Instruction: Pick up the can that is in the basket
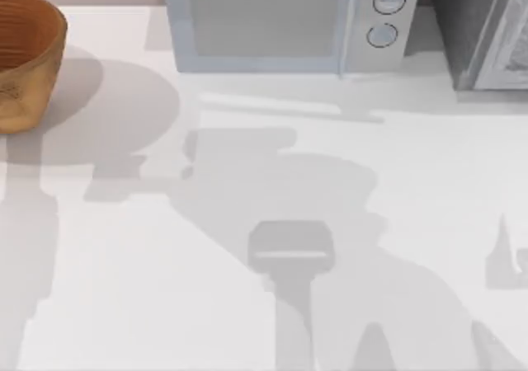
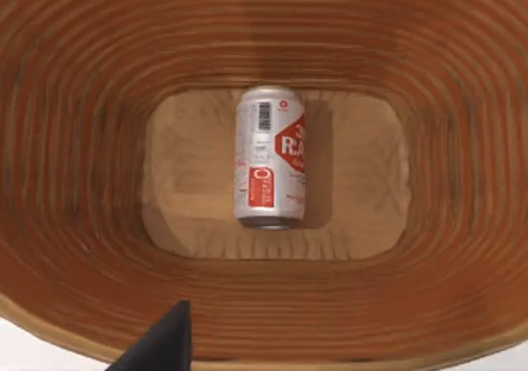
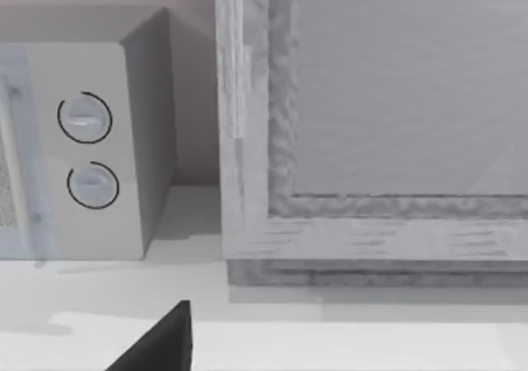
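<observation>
The wicker basket [image 1: 31, 62] stands at the table's far left back corner. The left wrist view looks straight down into the basket [image 2: 82, 157], past its ribbed orange-brown walls. On the basket's flat floor lies the can [image 2: 269, 161], on its side, silvery with a red label. A dark part of my left gripper [image 2: 161, 342] hangs above the basket's rim, well apart from the can. A dark part of my right gripper [image 3: 157, 342] is over the table, facing the microwave and the cabinet.
A pale microwave [image 1: 280, 25] with two round knobs [image 3: 87, 152] stands at the back middle. A grey cabinet [image 1: 478, 29] stands at the back right. Arm shadows fall across the white table [image 1: 206, 305].
</observation>
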You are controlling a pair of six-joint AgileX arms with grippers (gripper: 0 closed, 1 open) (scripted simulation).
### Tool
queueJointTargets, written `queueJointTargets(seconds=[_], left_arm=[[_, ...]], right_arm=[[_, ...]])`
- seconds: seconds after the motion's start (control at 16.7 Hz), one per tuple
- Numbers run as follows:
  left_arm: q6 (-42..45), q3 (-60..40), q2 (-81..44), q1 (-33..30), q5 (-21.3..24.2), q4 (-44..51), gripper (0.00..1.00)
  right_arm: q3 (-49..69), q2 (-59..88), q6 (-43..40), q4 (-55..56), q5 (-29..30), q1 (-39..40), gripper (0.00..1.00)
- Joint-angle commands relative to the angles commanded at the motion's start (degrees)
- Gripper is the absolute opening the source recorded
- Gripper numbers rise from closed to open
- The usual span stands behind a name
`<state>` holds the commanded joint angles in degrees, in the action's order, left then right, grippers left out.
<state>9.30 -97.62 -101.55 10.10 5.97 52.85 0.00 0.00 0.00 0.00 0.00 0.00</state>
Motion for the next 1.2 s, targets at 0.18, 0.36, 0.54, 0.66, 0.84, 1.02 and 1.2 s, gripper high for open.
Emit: queueJointTargets(seconds=[0.18,0.36,0.54,0.66,0.84,1.02,1.2], left_arm=[[1.5,-15.0,-15.8,1.1,1.3,7.9,1.0],[2.8,-27.5,-28.9,2.0,2.5,14.5,1.0],[3.8,-36.5,-38.3,2.6,3.4,19.2,1.0],[4.2,-40.1,-42.0,2.9,3.7,21.1,1.0],[4.3,-41.3,-43.2,2.9,3.8,21.7,1.0],[4.3,-41.1,-43.3,2.6,3.8,21.6,1.0],[3.9,-39.4,-43.8,2.5,3.8,19.5,1.0]], right_arm=[[0.0,0.0,0.0,0.0,0.0,0.0,1.0],[0.0,0.0,0.0,0.0,0.0,0.0,1.0],[0.0,0.0,0.0,0.0,0.0,0.0,1.0],[0.0,0.0,0.0,0.0,0.0,0.0,1.0],[0.0,0.0,0.0,0.0,0.0,0.0,1.0],[0.0,0.0,0.0,0.0,0.0,0.0,1.0],[0.0,0.0,0.0,0.0,0.0,0.0,1.0]])
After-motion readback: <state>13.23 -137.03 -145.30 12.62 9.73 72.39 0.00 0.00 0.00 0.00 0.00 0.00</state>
